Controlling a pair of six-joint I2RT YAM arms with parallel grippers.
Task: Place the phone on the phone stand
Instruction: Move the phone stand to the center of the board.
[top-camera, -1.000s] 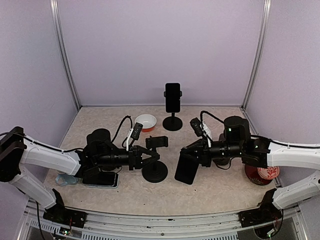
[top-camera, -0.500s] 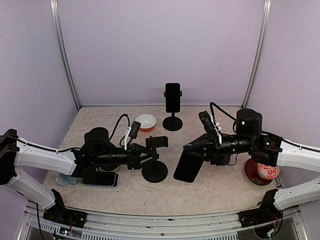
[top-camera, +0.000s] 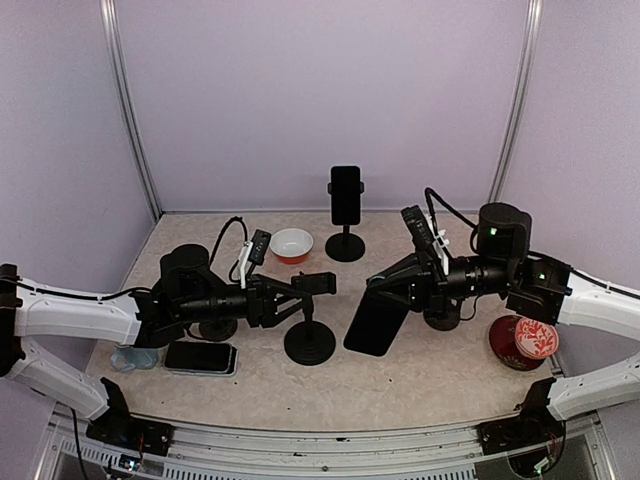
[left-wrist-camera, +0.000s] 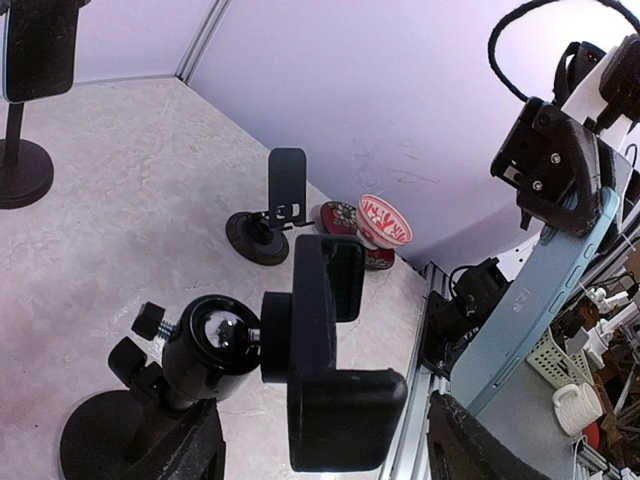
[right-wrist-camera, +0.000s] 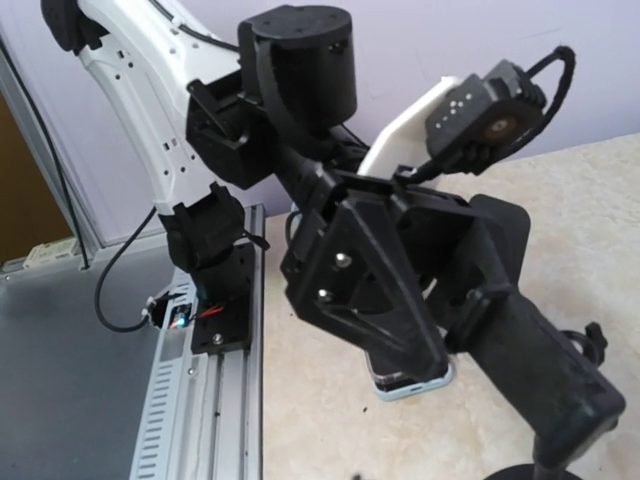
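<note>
Beside the phone stand (top-camera: 309, 343), the phone (top-camera: 377, 319) slants, lower end seemingly leftward.

The phone stand (top-camera: 309, 343) is matt black plastic. The phone (top-camera: 375, 322) has a smooth dark face and pale-blue casing. The counter (top-camera: 430, 380) is speckled beige, matt. The bowl (top-camera: 527, 343) at 4 o'clock has a glossy glaze.

The top external view looks down from high behind the near edge of the speckled beige desk (top-camera: 420, 375). It faces the far lilac wall (top-camera: 320, 90) and takes in the whole scene from a distance. The left wrist view sits low, facing rightward, close to the black clamp-topped phone stand (left-wrist-camera: 320, 360). The right wrist view faces leftward, close on that stand (right-wrist-camera: 545, 365), which all three share.
</note>
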